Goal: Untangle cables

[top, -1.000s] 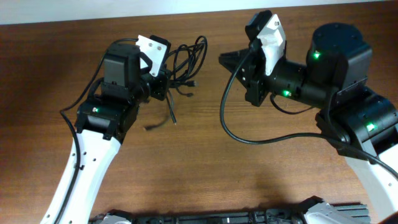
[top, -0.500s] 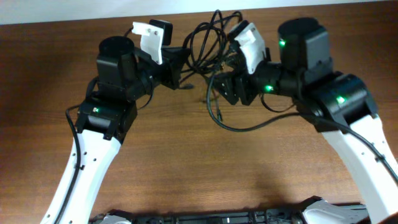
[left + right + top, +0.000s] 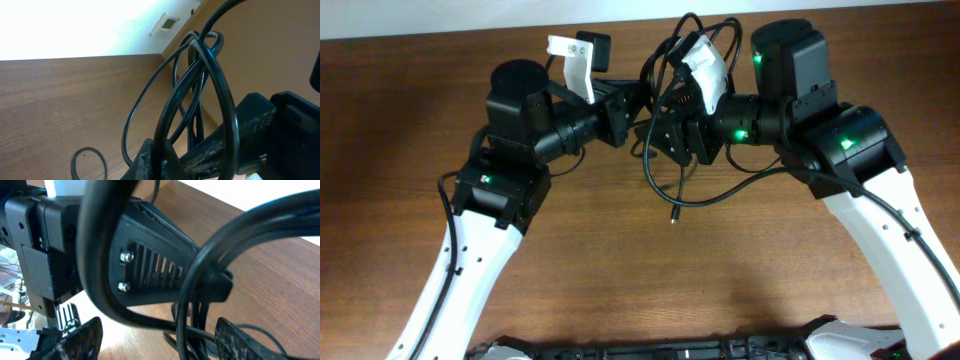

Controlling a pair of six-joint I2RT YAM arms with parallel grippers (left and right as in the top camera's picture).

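Cables (image 3: 250, 230), thin, glossy black cords, hung in tangled loops between the two tools, above the brown wood-grain surface (image 3: 740, 270). The left tool (image 3: 632, 102), ribbed black plastic with two silver screws, was clamped shut on the bundle. The right tool (image 3: 670, 128) stood wide open, with cords running between its fingers. One loose strand dangled to a small plug (image 3: 673, 215). A thicker black arm wire (image 3: 720, 195) curved beside it.

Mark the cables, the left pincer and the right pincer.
cables (image 3: 199, 45), left wrist view, where the loops cross.
left pincer (image 3: 634, 100), overhead view, between fingertips.
right pincer (image 3: 161, 337), right wrist view, between fingertips.
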